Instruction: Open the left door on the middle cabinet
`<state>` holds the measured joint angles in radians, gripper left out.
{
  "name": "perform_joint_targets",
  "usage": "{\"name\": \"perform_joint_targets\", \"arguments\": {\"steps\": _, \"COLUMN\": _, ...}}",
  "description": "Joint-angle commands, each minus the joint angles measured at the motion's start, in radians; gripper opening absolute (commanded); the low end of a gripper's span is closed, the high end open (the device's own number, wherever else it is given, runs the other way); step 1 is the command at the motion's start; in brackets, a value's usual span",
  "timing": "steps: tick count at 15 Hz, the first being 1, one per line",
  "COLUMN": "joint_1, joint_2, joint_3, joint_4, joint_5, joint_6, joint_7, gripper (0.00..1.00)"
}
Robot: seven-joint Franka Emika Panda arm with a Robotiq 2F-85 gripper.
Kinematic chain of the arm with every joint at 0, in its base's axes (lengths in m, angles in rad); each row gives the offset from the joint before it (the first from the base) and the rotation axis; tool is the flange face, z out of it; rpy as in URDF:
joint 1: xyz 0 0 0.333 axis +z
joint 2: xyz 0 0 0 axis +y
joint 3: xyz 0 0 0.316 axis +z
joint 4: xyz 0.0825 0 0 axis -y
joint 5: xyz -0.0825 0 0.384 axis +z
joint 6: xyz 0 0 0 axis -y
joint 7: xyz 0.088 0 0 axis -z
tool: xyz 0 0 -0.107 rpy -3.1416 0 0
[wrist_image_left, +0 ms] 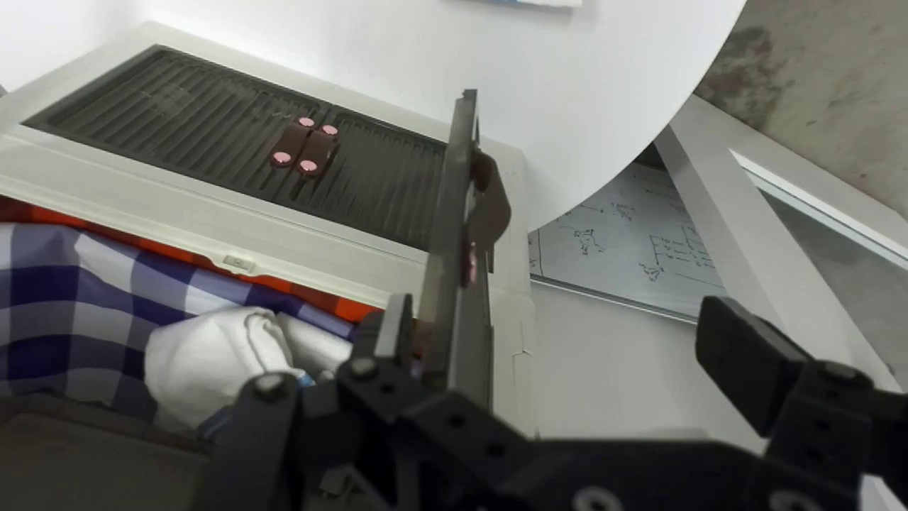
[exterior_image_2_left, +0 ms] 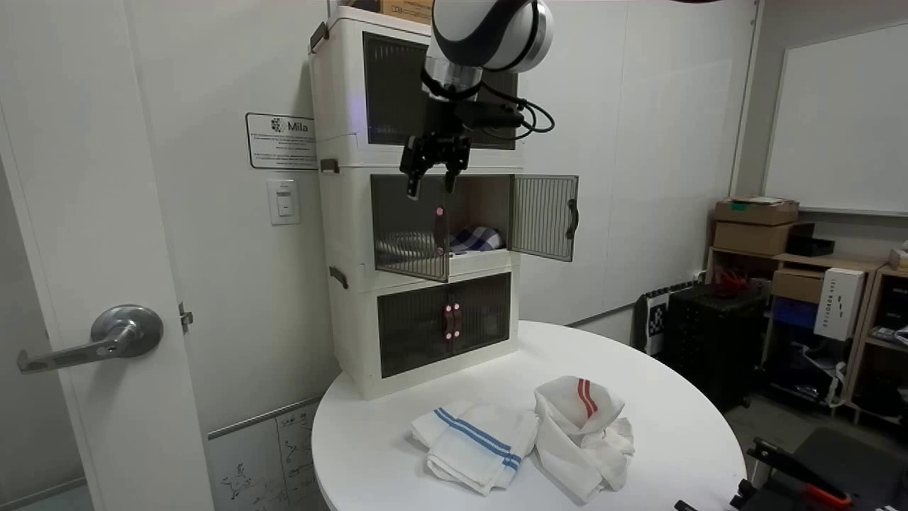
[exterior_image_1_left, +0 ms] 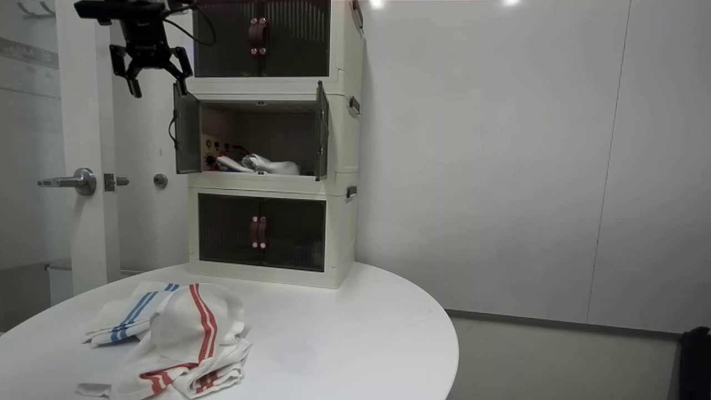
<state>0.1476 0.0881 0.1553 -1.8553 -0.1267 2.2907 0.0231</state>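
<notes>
Round white table [exterior_image_1_left: 355, 339]: carries a tower of three white-framed units [exterior_image_2_left: 347, 234], near a pale wall [exterior_image_1_left: 489, 155].
Left door [exterior_image_1_left: 189, 133]: swung outward from the middle cabinet [exterior_image_1_left: 344, 139], its dark handle [wrist_image_left: 491, 206] on the outer face.
Gripper [exterior_image_1_left: 160, 93]: jaws spread wide, near the door's top edge.
Door against jaws: in the wrist view it shows edge-on between the fingers [wrist_image_left: 752, 362], just beside the one on the cabinet's inner side, well apart from the other; contact cannot be told.
Right door [exterior_image_2_left: 543, 216]: also swung outward.
Inside the middle cabinet: white cloth [wrist_image_left: 213, 362] and blue-and-white checked cloth [wrist_image_left: 42, 305].
Bottom unit [exterior_image_1_left: 343, 239]: dark-paned doors closed.
On the table: blue-striped towel [exterior_image_2_left: 475, 443], red-striped towel [exterior_image_2_left: 582, 440] beside it.
</notes>
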Motion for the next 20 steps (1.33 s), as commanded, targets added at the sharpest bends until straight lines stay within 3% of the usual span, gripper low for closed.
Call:
{"name": "perform_joint_targets", "arguments": {"steps": 1, "joint_1": 0.024, "joint_2": 0.009, "joint_3": 0.016, "joint_4": 0.022, "joint_5": 0.02, "joint_6": 0.025, "joint_7": -0.011, "gripper": 1.0}}
{"name": "perform_joint_targets", "arguments": {"steps": 10, "joint_1": 0.083, "joint_2": 0.033, "joint_3": 0.06, "joint_4": 0.087, "joint_5": 0.031, "joint_6": -0.005, "joint_7": 0.094, "gripper": 1.0}}
{"name": "perform_joint_targets", "arguments": {"steps": 15, "joint_1": 0.074, "joint_2": 0.004, "joint_3": 0.046, "joint_4": 0.119, "joint_5": 0.075, "joint_6": -0.082, "joint_7": 0.195, "gripper": 1.0}}
{"name": "perform_joint_targets", "arguments": {"steps": 20, "joint_1": 0.062, "joint_2": -0.025, "joint_3": 0.016, "joint_4": 0.222, "joint_5": 0.025, "joint_6": -0.291, "joint_7": 0.37, "gripper": 1.0}}
